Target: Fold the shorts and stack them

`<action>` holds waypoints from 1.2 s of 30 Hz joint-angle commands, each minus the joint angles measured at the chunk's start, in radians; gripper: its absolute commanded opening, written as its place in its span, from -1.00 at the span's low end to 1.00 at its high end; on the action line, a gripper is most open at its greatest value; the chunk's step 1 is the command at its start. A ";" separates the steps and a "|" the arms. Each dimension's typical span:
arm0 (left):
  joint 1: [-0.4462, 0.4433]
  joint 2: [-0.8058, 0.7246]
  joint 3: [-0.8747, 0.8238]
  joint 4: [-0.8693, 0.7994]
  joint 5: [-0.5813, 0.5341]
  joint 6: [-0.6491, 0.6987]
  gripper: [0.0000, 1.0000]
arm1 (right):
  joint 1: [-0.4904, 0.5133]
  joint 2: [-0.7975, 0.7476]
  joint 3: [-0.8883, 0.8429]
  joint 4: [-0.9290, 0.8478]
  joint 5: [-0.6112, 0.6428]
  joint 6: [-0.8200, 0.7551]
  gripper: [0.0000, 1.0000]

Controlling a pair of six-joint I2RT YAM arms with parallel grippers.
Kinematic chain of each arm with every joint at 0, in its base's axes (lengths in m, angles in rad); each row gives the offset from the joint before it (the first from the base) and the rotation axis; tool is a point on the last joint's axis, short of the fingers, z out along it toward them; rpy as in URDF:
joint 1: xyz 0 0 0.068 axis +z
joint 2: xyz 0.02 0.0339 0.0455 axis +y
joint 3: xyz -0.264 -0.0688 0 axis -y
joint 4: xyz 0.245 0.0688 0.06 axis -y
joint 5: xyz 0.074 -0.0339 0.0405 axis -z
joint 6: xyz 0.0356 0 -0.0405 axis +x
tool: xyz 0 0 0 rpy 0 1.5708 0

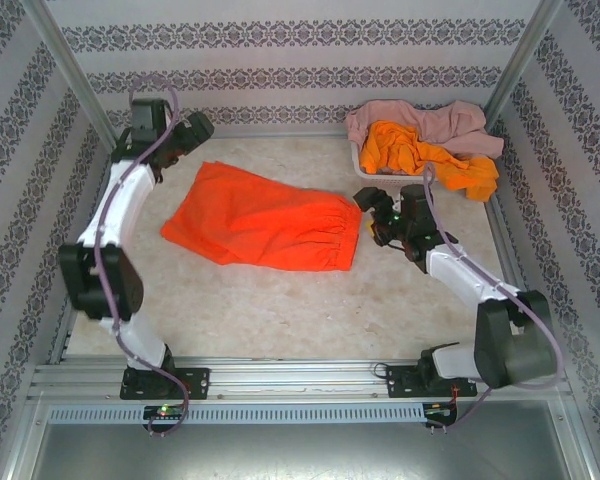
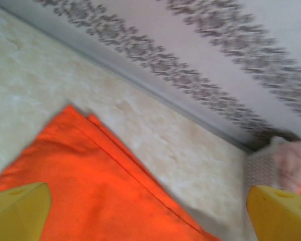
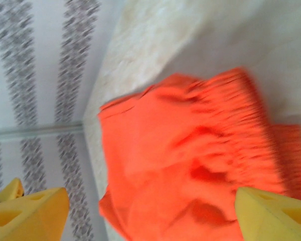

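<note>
The left hand (image 2: pixel 149 211) and right hand (image 3: pixel 150 216) are hovering, fingers apart, over orange shorts (image 1: pixel 265 220) lying on the bench (image 1: pixel 280 310).

Table (image 1: pixel 280 310) with orange shorts (image 1: pixel 265 220), white basket (image 1: pixel 363 163)

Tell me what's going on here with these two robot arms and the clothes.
Two robot arms are folding shorts. One orange pair lies flat on the table. The left arm is near its far corner, the right arm by its gathered waistband, both with jaws open and holding nothing. A pink pair and another orange pair are heaped in the white basket at the far right, not yet folded.
</note>
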 commanded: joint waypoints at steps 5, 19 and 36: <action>-0.039 -0.099 -0.372 0.300 0.113 -0.116 1.00 | 0.156 0.097 0.085 0.018 -0.068 0.000 0.74; -0.036 -0.005 -0.758 0.579 -0.001 -0.131 1.00 | 0.185 0.283 -0.011 0.043 -0.116 -0.070 0.73; -0.136 -0.390 -0.756 0.339 0.053 0.056 1.00 | 0.095 -0.156 -0.046 -0.395 0.074 -0.544 0.83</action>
